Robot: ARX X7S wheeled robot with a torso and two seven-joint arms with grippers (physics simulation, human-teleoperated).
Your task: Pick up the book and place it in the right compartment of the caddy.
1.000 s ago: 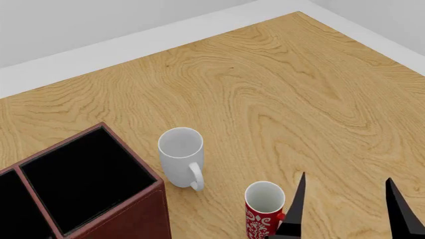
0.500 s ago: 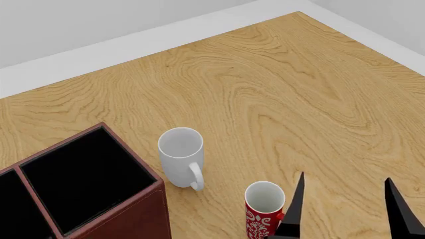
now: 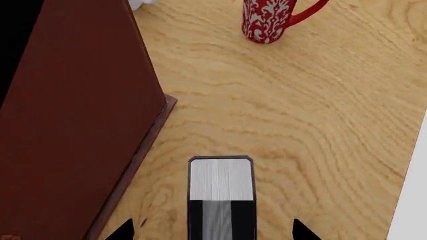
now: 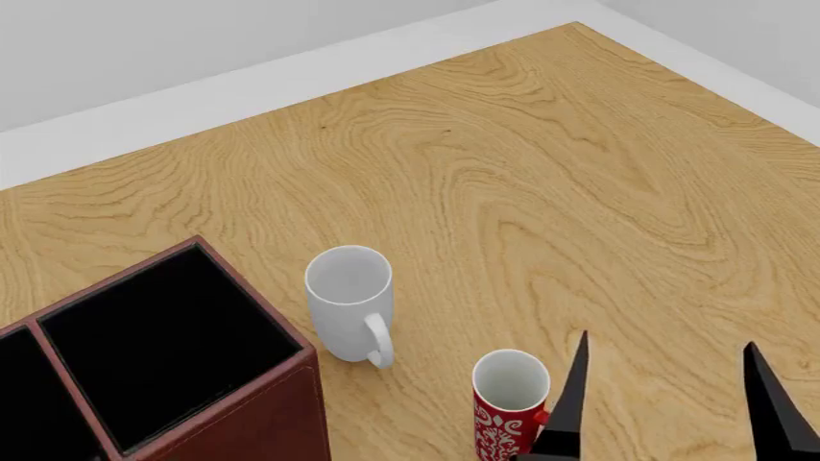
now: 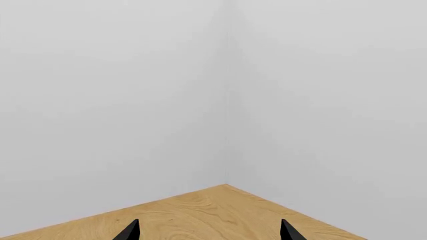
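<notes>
A light wood-grain table [image 4: 539, 182] fills most of the head view and runs back to a corner. Plain pale grey walls [image 5: 133, 100] meet at that corner, lit evenly, with a lighter strip [image 4: 256, 91] along the table's far edges.

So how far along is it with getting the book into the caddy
Early stage; nothing is placed. The book stands on the table beside the caddy, between the open left pincer tips, not yet gripped. The right pincer hangs open and empty. Left: grip, lift, lower into the right compartment, visibly empty.
</notes>
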